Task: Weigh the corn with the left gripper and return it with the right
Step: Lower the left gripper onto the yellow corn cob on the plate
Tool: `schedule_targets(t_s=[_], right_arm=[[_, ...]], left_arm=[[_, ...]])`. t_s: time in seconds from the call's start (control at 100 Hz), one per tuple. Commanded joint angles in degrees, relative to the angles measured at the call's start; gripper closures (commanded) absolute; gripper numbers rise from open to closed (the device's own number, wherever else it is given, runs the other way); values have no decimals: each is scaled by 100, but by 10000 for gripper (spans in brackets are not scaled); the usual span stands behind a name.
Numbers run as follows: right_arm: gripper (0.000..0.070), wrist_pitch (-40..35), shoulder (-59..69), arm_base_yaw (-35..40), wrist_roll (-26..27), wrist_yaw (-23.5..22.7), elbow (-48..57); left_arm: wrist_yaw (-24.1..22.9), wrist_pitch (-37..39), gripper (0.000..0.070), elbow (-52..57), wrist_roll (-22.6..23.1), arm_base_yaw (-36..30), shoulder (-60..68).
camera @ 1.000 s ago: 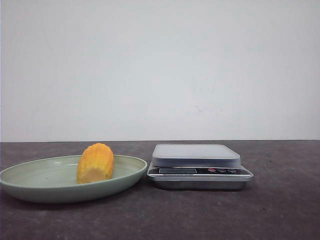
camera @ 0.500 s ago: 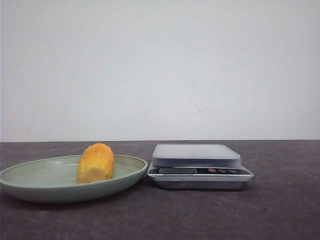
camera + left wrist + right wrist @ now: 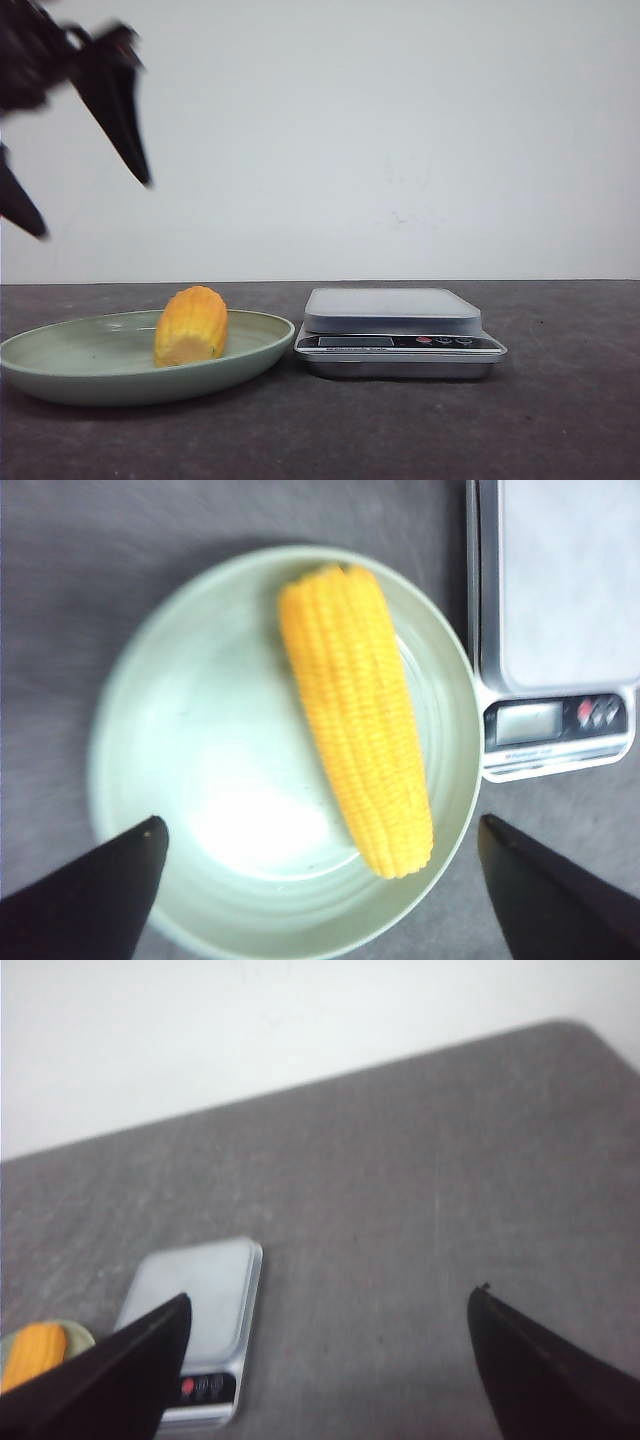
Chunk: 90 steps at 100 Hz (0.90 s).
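The dark grey table (image 3: pixel 560 420) runs back to a plain white wall (image 3: pixel 400 130), and against that wall comes the one change: the left gripper (image 3: pixel 80 190), absent from the front view half a second ago, now hangs blurred high in the upper left, fingers spread wide and holding nothing, well above the plate (image 3: pixel 60 375). That suggests the pickup is only starting; nothing has been weighed yet. The pale green plate sits on the table's left part, its rim just beside the scale (image 3: pixel 400 335), whose flat platform is bare. The corn (image 3: pixel 190 326) lies in the plate toward the scale side; the left wrist view looks straight down on the corn (image 3: pixel 355 715), lying along the plate between the two spread fingers (image 3: pixel 90 900). The right gripper (image 3: pixel 325 1360) shows only in its own wrist view, fingers wide apart and unloaded, looking down over the scale (image 3: pixel 200 1310) from a distance.
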Motion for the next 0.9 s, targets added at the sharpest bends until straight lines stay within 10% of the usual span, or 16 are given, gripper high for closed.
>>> schedule_targets(t_s=[0.0, 0.67, 0.73, 0.78, 0.89], right_arm=[[156, -105, 31, 0, 199, -20, 48], [163, -686, 31, 2, 162, -297, 48], [163, -684, 31, 2, 127, -297, 48], [163, -684, 31, 2, 116, -299, 48], [163, -680, 31, 2, 114, -299, 48]], left_arm=[[2, 212, 115, 42, -11, -155, 354], [-179, 1626, 124, 42, -358, -1119, 1672], [-173, 1561, 305, 42, -354, -1147, 1676], [-114, 1458, 677, 42, -334, -1176, 1676], [170, 1150, 700, 96, -122, -1185, 1676]])
